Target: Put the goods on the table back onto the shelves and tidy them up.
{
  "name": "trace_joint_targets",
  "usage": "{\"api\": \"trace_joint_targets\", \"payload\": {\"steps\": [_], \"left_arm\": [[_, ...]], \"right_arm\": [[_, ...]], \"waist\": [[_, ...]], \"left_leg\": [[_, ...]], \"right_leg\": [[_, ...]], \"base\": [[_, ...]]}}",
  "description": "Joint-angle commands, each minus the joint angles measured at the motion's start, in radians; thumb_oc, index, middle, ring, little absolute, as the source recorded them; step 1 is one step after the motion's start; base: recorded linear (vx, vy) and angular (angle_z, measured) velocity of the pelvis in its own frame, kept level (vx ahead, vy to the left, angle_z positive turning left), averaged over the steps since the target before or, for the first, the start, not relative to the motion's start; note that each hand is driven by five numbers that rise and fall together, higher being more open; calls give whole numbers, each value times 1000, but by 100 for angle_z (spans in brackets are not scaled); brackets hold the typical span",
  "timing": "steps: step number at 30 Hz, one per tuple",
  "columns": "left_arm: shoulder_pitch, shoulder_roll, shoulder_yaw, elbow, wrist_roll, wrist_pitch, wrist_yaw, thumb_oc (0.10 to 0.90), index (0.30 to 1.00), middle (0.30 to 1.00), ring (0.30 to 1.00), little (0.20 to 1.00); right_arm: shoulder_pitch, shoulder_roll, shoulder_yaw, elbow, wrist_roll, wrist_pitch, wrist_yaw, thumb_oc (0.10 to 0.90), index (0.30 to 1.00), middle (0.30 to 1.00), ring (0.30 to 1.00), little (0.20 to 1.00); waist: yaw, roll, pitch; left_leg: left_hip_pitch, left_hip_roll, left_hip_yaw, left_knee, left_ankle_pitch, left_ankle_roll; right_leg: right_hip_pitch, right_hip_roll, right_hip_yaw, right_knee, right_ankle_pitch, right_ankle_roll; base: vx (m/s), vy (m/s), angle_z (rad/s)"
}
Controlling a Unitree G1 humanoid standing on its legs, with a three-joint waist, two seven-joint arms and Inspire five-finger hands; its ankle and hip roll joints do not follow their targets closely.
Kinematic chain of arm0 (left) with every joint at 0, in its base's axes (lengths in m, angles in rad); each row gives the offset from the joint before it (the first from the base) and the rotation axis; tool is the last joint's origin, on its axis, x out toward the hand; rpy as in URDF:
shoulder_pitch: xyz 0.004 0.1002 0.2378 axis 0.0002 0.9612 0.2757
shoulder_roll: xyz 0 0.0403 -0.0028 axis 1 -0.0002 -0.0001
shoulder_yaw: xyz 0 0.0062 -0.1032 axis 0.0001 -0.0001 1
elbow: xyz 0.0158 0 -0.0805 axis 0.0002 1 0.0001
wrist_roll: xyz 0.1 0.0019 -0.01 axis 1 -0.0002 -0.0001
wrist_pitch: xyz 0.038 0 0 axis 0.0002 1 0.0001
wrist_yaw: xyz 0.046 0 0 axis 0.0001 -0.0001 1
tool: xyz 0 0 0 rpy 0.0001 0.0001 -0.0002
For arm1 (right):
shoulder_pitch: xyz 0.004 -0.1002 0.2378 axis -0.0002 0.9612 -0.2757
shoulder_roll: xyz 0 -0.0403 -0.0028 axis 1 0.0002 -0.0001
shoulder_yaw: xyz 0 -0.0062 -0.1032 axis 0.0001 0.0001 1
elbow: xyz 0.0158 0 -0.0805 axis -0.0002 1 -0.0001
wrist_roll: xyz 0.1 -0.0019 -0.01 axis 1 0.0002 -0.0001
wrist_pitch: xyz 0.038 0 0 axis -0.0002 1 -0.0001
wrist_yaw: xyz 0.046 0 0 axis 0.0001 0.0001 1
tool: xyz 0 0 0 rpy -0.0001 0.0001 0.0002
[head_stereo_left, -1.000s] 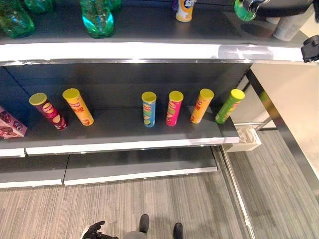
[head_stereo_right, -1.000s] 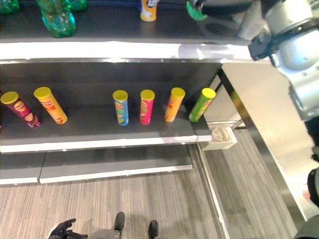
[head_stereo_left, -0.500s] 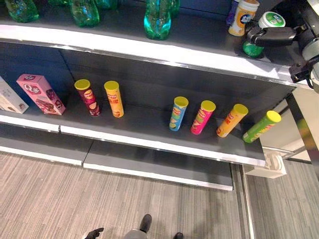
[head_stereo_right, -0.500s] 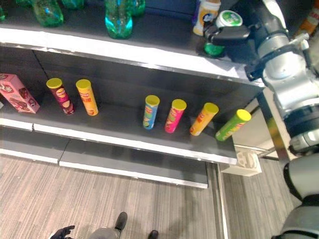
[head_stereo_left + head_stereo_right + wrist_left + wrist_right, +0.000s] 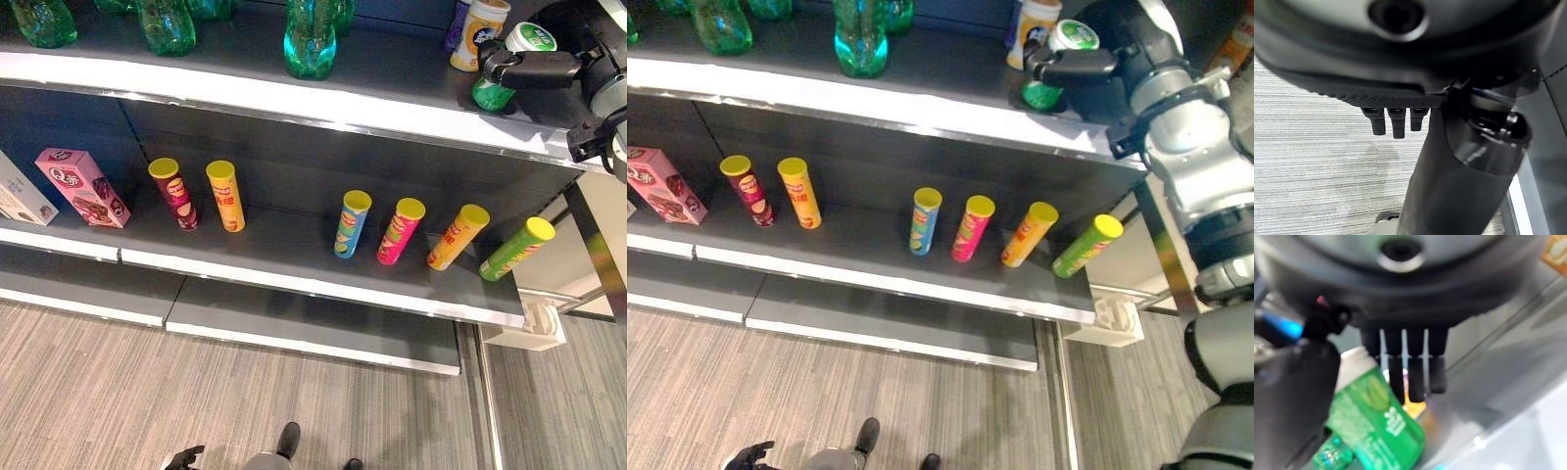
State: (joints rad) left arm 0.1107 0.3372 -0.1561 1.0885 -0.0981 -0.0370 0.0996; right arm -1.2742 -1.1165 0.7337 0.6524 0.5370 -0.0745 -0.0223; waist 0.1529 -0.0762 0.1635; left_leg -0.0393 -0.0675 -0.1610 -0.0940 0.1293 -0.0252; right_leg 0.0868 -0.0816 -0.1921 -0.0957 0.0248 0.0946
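The big shelf unit [image 5: 294, 103] has a top shelf and a lower shelf [image 5: 294, 284]. The right robot hand [image 5: 1087, 69] is up at the right end of the top shelf, and its fingers [image 5: 1415, 377] and thumb wrap a green can [image 5: 1058, 59] with a white lid. The can tips a bit and its bottom is at or just over the shelf; I cannot tell if it sits flat yet. This is where things could go wrong. If the hand lets go while the can leans, I think the can may fall over and roll to the front edge. A yellow cup [image 5: 480, 29] stands just beside the can, so a bump from the hand could knock it down too. Green bottles [image 5: 313, 39] stand further left on the same shelf, well apart from the hand. On the lower shelf, six tall tubes [image 5: 407, 230] stand upright, and a pink box [image 5: 83, 186] sits at the left. The left robot hand [image 5: 184, 457] hangs low by the floor with loose fingers, holding nothing.
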Motion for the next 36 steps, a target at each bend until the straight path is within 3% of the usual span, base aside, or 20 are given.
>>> {"api": "trace_joint_targets", "payload": {"steps": [1,7,17,18,19,20,36], "left_arm": [[-2,62,-47,9,-3,-13,15,800,900,900,900,900],[1,60,-50,13,6,-14,13,800,900,900,900,900],[1,57,-50,21,13,-15,16,800,900,900,900,900],[1,57,-49,21,13,-15,16,800,900,900,900,900],[2,57,-49,17,10,-16,15,800,900,900,900,900],[2,58,-49,15,9,-16,15,800,900,900,900,900],[-8,57,-36,29,10,-14,21,800,900,900,900,900]], "right_arm": [[-135,-1,-12,-10,61,-49,-17,400,300,300,300,300],[-171,-12,61,-22,31,-45,8,400,300,300,300,300],[-182,-7,93,-13,-2,-35,18,408,312,312,312,312],[-182,-7,93,-13,-2,-35,19,453,380,380,380,380],[-186,-8,99,-13,-5,-35,19,596,594,594,594,594],[-186,-9,99,-11,-5,-34,18,800,900,900,900,900],[-201,-69,68,-63,27,-50,-10,800,900,900,900,900]], "waist": [[19,-45,-79],[16,-53,-80],[16,-55,-79],[16,-55,-79],[16,-56,-78],[16,-56,-78],[-17,-64,-88]], "left_leg": [[21,44,115,7,-110,-53],[25,48,119,7,-112,-55],[25,48,117,7,-115,-55],[25,48,117,7,-115,-55],[25,49,117,7,-115,-55],[25,49,116,7,-115,-55],[40,56,140,7,-129,-56]], "right_leg": [[36,-31,14,8,-29,59],[37,-30,16,8,-29,58],[36,-30,17,8,-29,59],[36,-30,17,8,-29,59],[36,-30,16,8,-29,58],[36,-30,16,8,-29,58],[36,-29,33,8,-24,60]], "base": [[7,0,-4],[0,0,0],[0,0,0],[0,0,0],[0,0,0],[0,0,0],[-1,1,0]]}}
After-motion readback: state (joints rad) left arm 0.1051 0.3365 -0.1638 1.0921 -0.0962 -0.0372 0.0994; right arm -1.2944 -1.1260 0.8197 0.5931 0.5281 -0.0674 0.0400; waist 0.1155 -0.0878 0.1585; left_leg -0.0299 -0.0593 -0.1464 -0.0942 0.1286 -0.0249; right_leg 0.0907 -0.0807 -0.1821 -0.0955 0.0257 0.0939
